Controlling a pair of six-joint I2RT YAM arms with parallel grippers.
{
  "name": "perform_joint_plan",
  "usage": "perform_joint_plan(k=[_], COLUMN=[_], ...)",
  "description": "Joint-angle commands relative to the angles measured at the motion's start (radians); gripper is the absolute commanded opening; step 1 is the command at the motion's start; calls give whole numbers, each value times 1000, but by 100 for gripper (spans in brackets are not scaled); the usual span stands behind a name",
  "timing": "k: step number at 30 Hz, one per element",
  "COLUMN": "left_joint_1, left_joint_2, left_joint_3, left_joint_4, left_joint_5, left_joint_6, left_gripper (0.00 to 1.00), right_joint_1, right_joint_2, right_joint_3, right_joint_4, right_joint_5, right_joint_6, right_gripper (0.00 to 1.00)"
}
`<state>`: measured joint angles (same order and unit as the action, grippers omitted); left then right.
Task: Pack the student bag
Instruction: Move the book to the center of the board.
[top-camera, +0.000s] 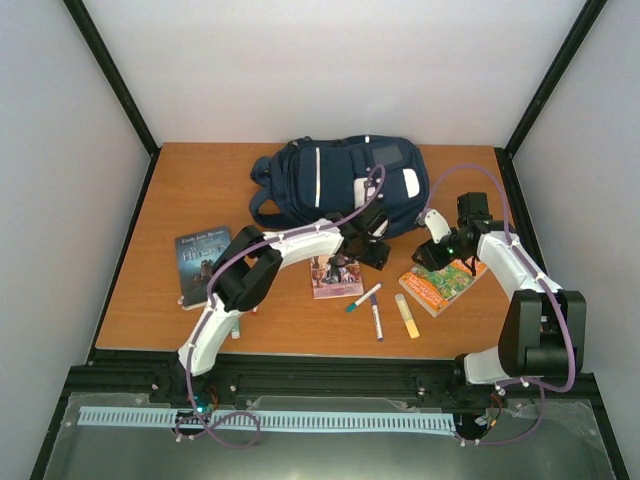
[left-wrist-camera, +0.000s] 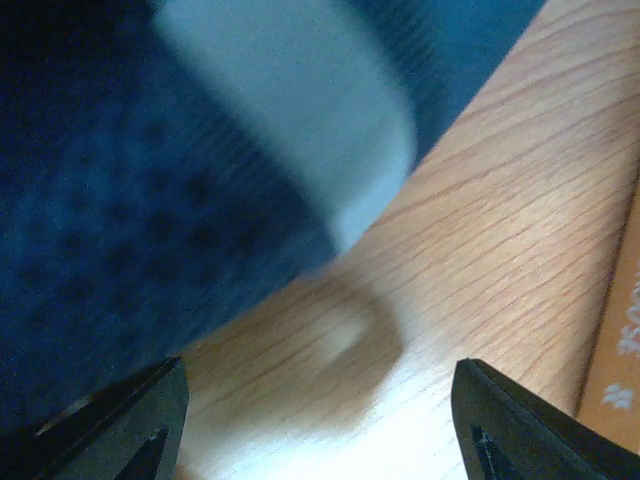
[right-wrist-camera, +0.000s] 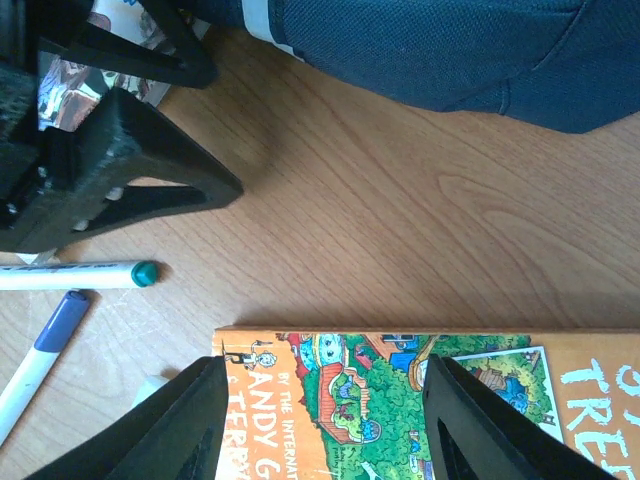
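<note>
The bag (top-camera: 340, 180) lies flat at the far middle of the table (top-camera: 150, 300). Just in front of the bag, the left gripper (left-wrist-camera: 318, 385) hangs with its fingers wide and nothing between them. In front of the bag's right end, the right gripper (right-wrist-camera: 325, 375) hangs above an orange book (right-wrist-camera: 400, 400), fingers apart and empty. Pens (top-camera: 376, 318) lie farther in front of the bag.

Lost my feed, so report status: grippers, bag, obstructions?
Left gripper open, empty, at student bag edge. Right gripper open above orange book. Pens, other books loose on table.

So the wood-grain worktop (top-camera: 200, 180) has a navy fabric backpack (top-camera: 340, 180), dark-covered book (top-camera: 200, 262), small photo-cover book (top-camera: 335, 277), orange cartoon book (top-camera: 442, 283), green-capped white marker (top-camera: 363, 298), blue-capped white marker (top-camera: 376, 318) and a yellow highlighter (top-camera: 407, 316) on it.
</note>
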<state>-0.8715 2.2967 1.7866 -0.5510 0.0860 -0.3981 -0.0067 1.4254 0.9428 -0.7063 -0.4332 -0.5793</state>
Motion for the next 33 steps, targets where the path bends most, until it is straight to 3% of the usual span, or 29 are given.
perform_joint_plan(k=[1, 9, 17, 26, 33], left_joint_1=[7, 67, 98, 117, 117], left_joint_2=[-68, -201, -316, -398, -558], left_joint_3=[-134, -421, -603, -720, -743], left_joint_4=[3, 107, 129, 112, 96], left_joint_5=[-106, -161, -220, -268, -223], left_joint_6=[-63, -150, -149, -137, -106], left_gripper=[75, 75, 76, 76, 79], right_joint_1=[-10, -10, -10, 23, 139], right_joint_2=[-18, -8, -1, 62, 134], right_joint_3=[-7, -32, -57, -59, 40], right_joint_4=[6, 21, 22, 52, 41], right_joint_5=[-2, 24, 47, 74, 110], right_joint_6=[10, -11, -55, -70, -7], right_gripper=[55, 55, 56, 57, 56])
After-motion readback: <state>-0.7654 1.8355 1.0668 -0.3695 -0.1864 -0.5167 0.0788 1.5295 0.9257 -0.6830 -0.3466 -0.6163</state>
